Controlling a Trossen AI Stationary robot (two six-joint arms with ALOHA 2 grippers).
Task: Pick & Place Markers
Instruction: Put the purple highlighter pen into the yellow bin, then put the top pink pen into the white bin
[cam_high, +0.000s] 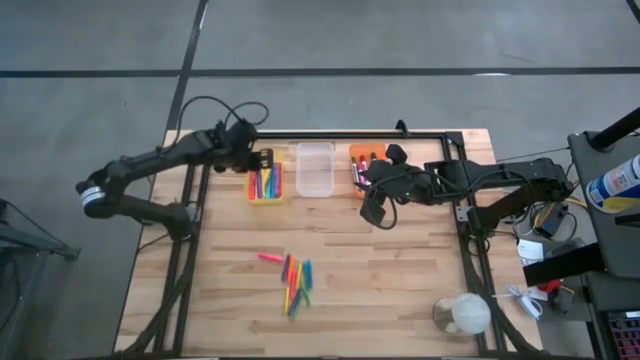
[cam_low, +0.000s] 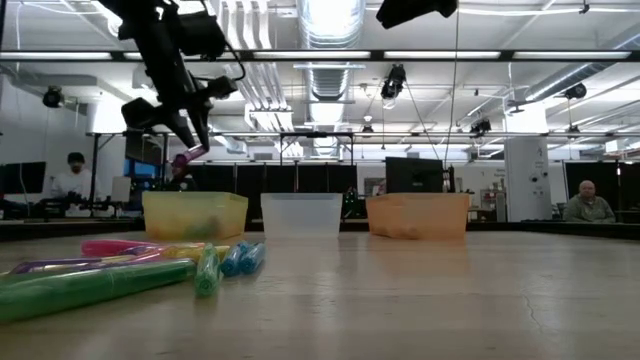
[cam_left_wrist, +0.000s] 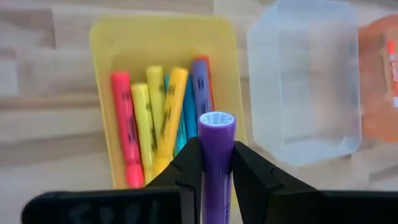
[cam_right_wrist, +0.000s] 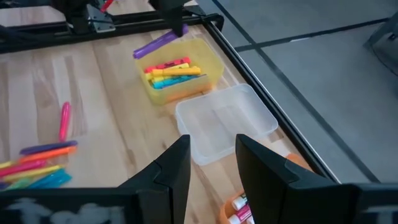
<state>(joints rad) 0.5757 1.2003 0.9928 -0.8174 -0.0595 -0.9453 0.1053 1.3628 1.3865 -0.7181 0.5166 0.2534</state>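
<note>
Your left gripper hangs over the yellow bin, clamped on a purple marker — below it the bin is already half filled with markers. The clear bin sits just beside it, the orange bin next along, and your right gripper hovers by the orange bin. Bare wood lies between the bins and the loose markers — room to pass. A clear cup stands at the near right corner.
</note>
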